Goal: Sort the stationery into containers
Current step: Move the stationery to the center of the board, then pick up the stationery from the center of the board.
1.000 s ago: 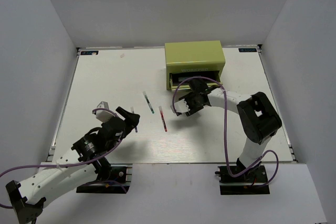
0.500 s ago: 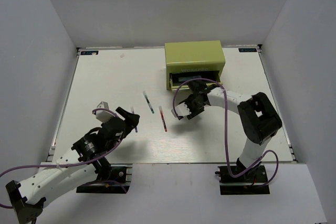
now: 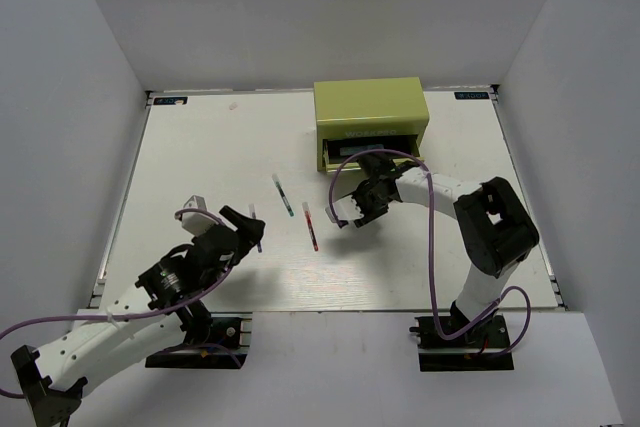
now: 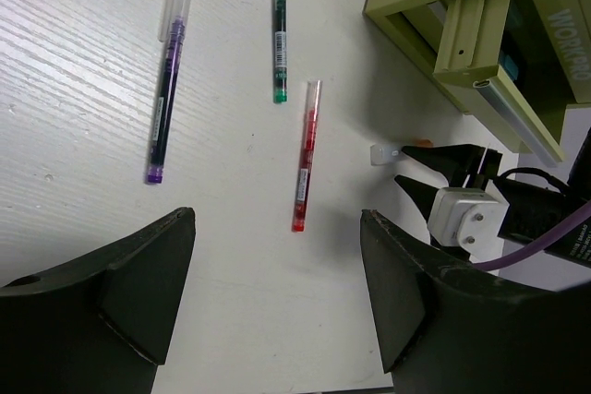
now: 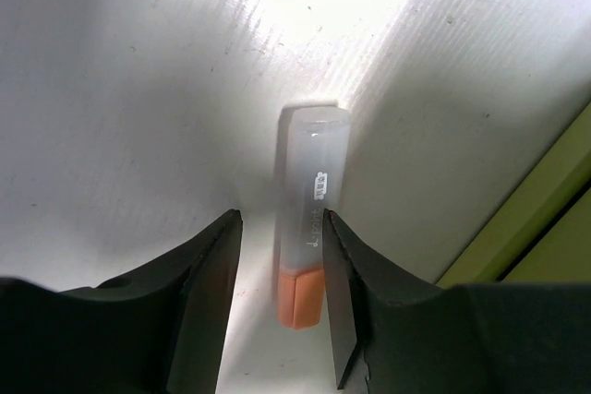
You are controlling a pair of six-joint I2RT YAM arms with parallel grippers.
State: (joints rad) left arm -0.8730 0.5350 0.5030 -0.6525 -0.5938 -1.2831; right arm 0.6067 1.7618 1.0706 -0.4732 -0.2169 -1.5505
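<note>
The white pen with an orange tip (image 5: pixel 309 219) lies on the table between the fingers of my right gripper (image 5: pixel 282 228). The right finger (image 5: pixel 337 256) touches it and a gap shows on the left, so the gripper is still open. In the top view my right gripper (image 3: pixel 345 212) is low in front of the olive drawer chest (image 3: pixel 370 107), whose lower drawer (image 3: pixel 372 152) is pulled out. My left gripper (image 4: pixel 277 219) hangs open and empty above the table. A purple pen (image 4: pixel 164 89), a green pen (image 4: pixel 279 34) and a red pen (image 4: pixel 306 159) lie loose on the table beyond it.
The chest (image 4: pixel 480 6) stands at the table's far edge, right of centre. White walls enclose the table on three sides. In the top view the purple pen (image 3: pixel 256 227) lies just beside my left gripper (image 3: pixel 220 215). The right arm's purple cable (image 3: pixel 430 247) loops over the table.
My right gripper's jaws have narrowed around the white pen and the gripper has shifted slightly toward the near left. The left arm has not moved.
</note>
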